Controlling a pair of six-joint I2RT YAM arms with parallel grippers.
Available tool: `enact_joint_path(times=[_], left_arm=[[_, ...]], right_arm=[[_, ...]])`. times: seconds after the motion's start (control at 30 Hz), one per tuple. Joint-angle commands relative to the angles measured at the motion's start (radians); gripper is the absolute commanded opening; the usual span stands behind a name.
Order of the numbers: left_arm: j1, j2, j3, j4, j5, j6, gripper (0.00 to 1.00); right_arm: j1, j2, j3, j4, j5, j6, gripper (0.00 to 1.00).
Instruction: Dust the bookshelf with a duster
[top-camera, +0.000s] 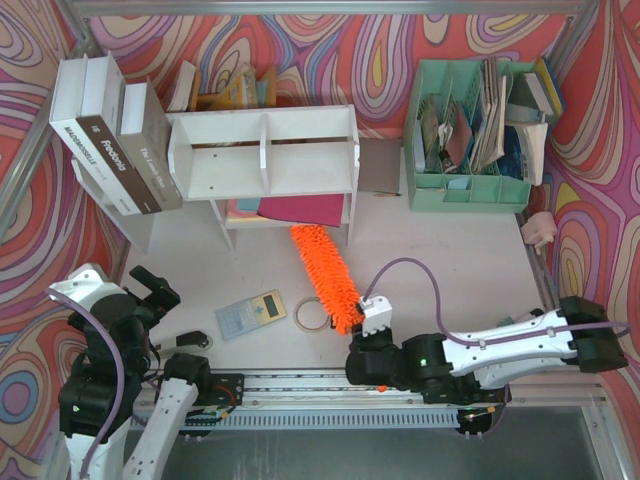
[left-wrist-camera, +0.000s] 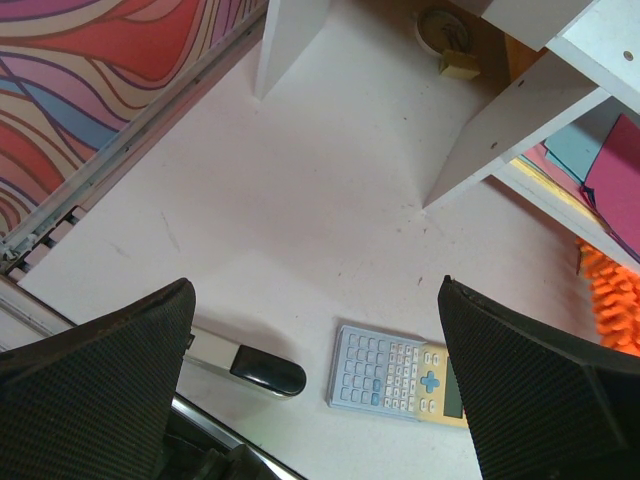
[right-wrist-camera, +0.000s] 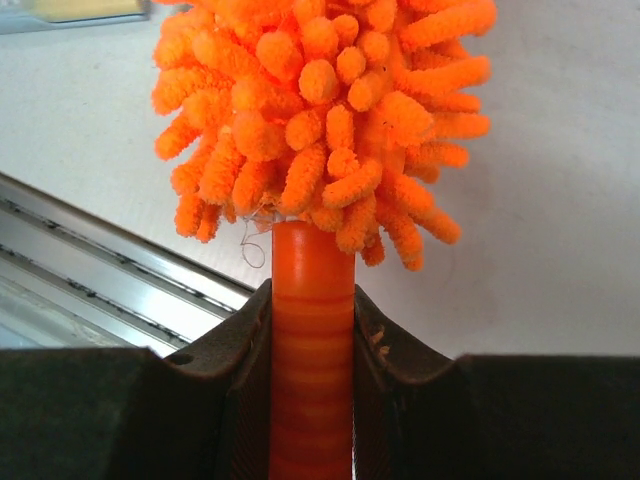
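Note:
The white bookshelf (top-camera: 265, 150) stands at the back of the table on its legs, with a divider splitting it into two compartments; one of its legs (left-wrist-camera: 505, 135) shows in the left wrist view. The fluffy orange duster (top-camera: 325, 272) lies slanted in front of it, its tip near the shelf's lower front edge. My right gripper (top-camera: 364, 340) is shut on the duster's orange handle (right-wrist-camera: 312, 340), and the fluffy head (right-wrist-camera: 320, 110) sticks out beyond the jaws. My left gripper (top-camera: 155, 290) hangs open at the left, holding nothing, above the table (left-wrist-camera: 300, 230).
A mint-green paper organizer (top-camera: 470, 130) stands at the back right. Big books (top-camera: 110, 140) lean left of the shelf. A calculator (top-camera: 252, 312), a tape roll (top-camera: 310, 315) and a black-and-white stapler-like object (left-wrist-camera: 245, 365) lie near the front. Coloured sheets (top-camera: 290, 210) lie on the shelf's lower board.

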Motion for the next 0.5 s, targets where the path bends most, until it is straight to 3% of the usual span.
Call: enact_joint_path(times=[0.0,0.27,0.47], left_arm=[[0.008,0.003,-0.014,0.012,-0.001,0.013,0.98],[0.008,-0.002,-0.015,0.014,0.001,0.014,0.98],[0.008,0.005,-0.014,0.012,0.004,0.014,0.98]], right_arm=[[-0.001,-0.079,-0.02,-0.166,0.127,0.146,0.0],[-0.001,0.063,0.051,0.084,0.087,-0.021,0.0],[-0.001,0.134,0.088,0.08,0.092,-0.021,0.0]])
